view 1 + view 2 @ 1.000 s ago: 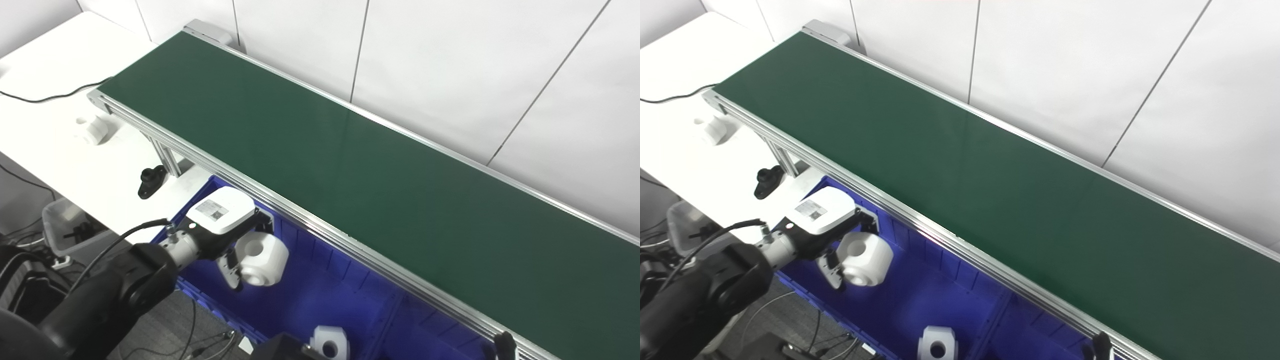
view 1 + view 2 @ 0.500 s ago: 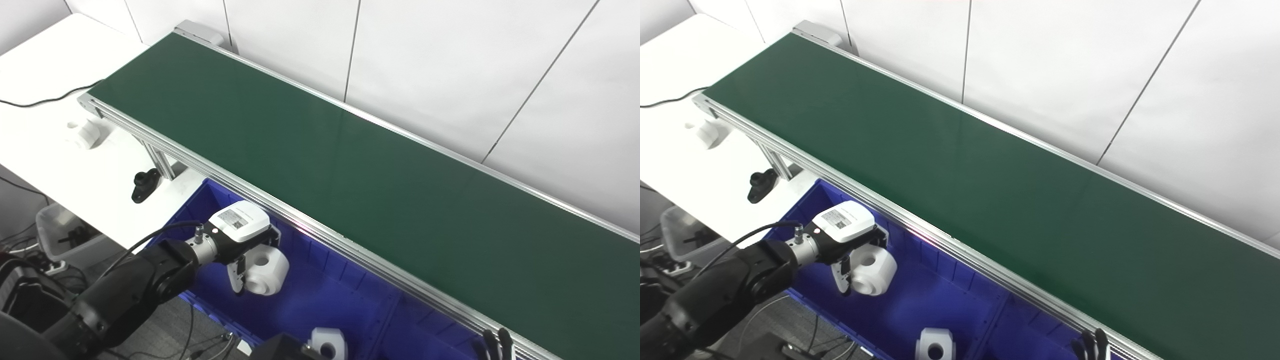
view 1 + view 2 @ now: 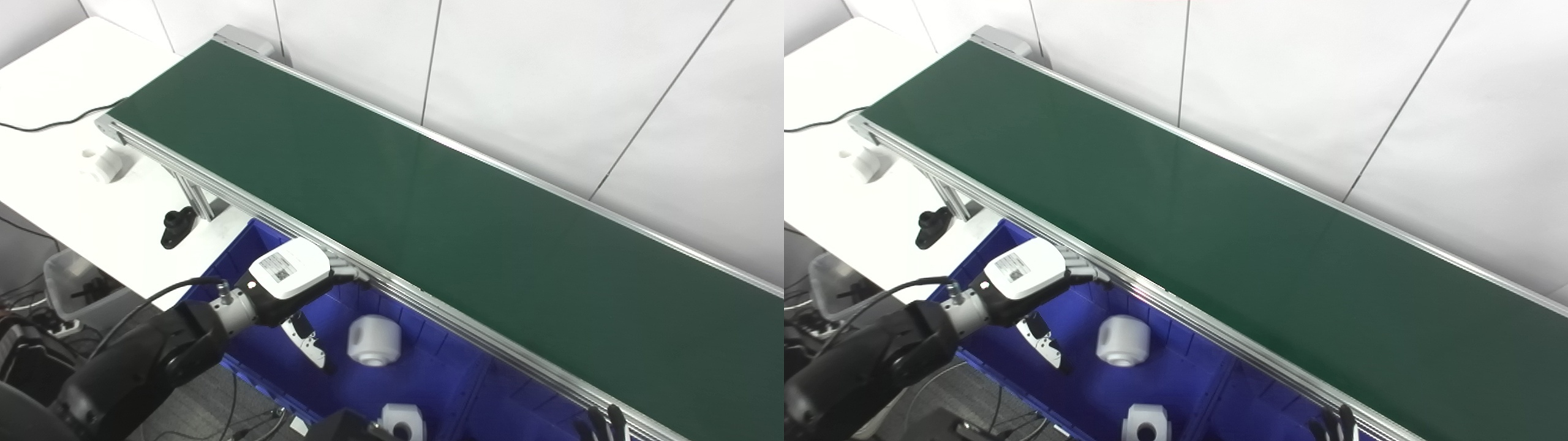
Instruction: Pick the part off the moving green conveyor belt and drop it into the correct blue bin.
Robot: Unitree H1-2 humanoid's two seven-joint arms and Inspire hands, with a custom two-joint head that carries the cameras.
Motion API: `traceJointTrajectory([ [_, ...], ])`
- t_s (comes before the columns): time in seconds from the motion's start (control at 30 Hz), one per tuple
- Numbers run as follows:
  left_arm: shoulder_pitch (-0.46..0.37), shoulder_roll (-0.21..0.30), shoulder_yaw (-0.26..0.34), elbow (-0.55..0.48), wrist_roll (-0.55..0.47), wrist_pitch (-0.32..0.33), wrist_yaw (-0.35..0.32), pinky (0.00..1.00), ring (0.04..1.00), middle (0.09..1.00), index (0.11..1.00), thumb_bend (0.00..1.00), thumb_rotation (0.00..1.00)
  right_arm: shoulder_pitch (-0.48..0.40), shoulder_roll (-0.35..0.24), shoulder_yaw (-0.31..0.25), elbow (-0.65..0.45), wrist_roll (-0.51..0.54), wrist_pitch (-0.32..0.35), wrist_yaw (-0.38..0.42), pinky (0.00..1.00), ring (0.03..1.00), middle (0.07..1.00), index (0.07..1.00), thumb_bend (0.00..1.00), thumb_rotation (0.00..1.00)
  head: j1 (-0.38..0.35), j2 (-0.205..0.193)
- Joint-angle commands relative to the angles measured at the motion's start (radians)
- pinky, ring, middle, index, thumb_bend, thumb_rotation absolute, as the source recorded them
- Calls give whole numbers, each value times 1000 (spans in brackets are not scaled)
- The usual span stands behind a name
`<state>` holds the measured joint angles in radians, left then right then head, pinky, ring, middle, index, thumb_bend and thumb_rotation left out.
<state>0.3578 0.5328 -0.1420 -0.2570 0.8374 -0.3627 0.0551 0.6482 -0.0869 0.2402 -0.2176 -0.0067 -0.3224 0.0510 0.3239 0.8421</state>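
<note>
— Fingers on the left hand (image 3: 293,283)?
— Spread apart and gripping nothing; the thumb pointed down into the blue bin (image 3: 245,245).
— And the white part (image 3: 374,340)?
— It sat inside the bin, just beyond the thumb, clear of the fingers (image 3: 349,271), which reached toward the rail of the green conveyor belt (image 3: 392,184).
— Anything else in the bin?
— A second white part (image 3: 402,421), nearer the bottom edge.
— Right hand (image 3: 603,421)?
— Only dark fingertips showed; I could not tell their state.
</note>
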Motion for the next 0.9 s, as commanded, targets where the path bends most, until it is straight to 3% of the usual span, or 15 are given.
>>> traceJointTrajectory([
  [0.0,31,-8,39,-65,-71,-66,79,561,618,683,711,976,602,18,4,0,-39,-11,-36,7,955,909,941,991,881,959,-38,17],
  [0.03,49,-23,51,-96,-106,-80,91,543,612,677,704,977,620,20,6,1,-44,-16,-32,6,953,909,941,990,885,957,-38,17],
  [0.17,93,-59,35,-202,-260,-107,171,518,626,695,733,946,657,31,31,14,-68,-81,-22,-10,925,899,938,985,882,968,-226,48],
  [0.2,89,-60,19,-219,-283,-107,201,535,639,705,750,926,659,35,47,19,-76,-110,-19,-20,918,895,955,982,876,971,-329,61],
  [0.23,82,-67,4,-232,-300,-107,220,555,662,723,769,907,664,38,61,21,-82,-137,-17,-31,906,892,976,979,872,980,-329,61],
  [0.27,69,-77,-15,-235,-319,-107,237,578,697,751,792,894,672,41,80,25,-87,-165,-11,-45,897,890,988,976,867,990,-396,65],
  [0.3,61,-81,-27,-235,-332,-107,248,607,746,793,827,892,681,42,93,27,-89,-184,-7,-55,887,888,995,970,860,996,-412,67],
  [0.33,46,-102,-39,-213,-344,-107,256,653,792,838,866,883,703,42,115,36,-89,-211,-1,-67,887,892,999,969,860,999,-528,72],
  [0.37,36,-115,-45,-196,-353,-107,263,686,819,864,890,875,719,41,132,42,-88,-231,4,-75,891,897,1000,969,862,1000,-543,71],
  [0.4,24,-151,-54,-167,-412,-97,234,776,866,895,924,920,775,35,153,52,-82,-253,4,-84,900,900,1000,967,854,1000,-624,73],
  [0.5,-10,-216,-100,-94,-607,-39,130,887,934,957,978,952,842,20,200,75,-67,-299,15,-102,915,906,1000,964,847,1000,-715,69],
  [0.63,-51,-212,-128,-11,-716,8,-12,993,997,998,999,998,893,10,241,100,-60,-344,47,-129,939,914,1000,963,847,1000,-806,88],
  [0.7,-73,-179,-130,22,-744,-13,-82,999,1000,1000,1000,1000,801,8,259,112,-64,-359,67,-142,941,912,997,959,859,1000,-836,104],
  [0.73,-82,-163,-132,34,-760,-23,-117,1000,1000,1000,1000,1000,677,7,267,118,-66,-363,76,-148,943,907,995,959,859,1000,-836,104],
  [0.87,-101,-120,-132,74,-765,-73,-200,1000,1000,1000,1000,1000,547,1,280,139,-70,-365,93,-170,938,892,1000,966,847,1000,-847,105],
])
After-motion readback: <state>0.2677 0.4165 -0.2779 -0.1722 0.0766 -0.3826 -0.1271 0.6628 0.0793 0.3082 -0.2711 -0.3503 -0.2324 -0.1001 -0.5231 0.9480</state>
